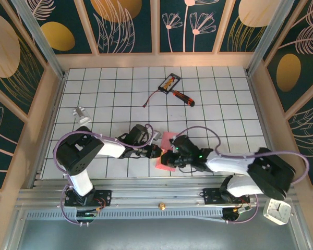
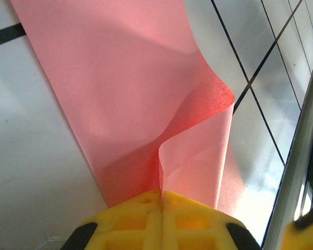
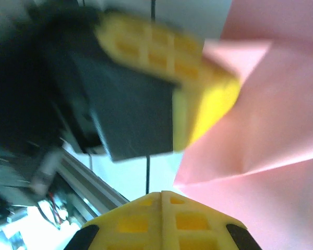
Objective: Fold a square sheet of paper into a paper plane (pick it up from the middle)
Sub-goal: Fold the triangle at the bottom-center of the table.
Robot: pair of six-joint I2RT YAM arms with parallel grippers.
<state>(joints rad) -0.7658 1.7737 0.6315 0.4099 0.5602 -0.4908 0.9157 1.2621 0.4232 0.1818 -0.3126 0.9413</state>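
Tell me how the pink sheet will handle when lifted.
Likely floppy: the pink sheet curls where the left fingers pinch it. Probably light and thin, so it may sag. Seems to crease easily, judging by its sharp fold lines.

1. My left arm (image 1: 88, 151) and right arm (image 1: 240, 165) wore smooth white shells between bulky, rounded black joint housings.
2. Thin lilac cables (image 1: 198, 129) ran along both arms in loose loops.
3. My bases (image 1: 88, 200) were black blocks with red wiring showing beside them.
4. A small green light (image 1: 200, 154) glowed on the black wrist of my right arm.
5. My left gripper (image 2: 160, 200) and right gripper (image 3: 161, 200) had bright yellow plastic fingers, moulded with square recesses and tipped black at the outer corners.
6. Behind the yellow, the gripper body was a flat matte-black block.
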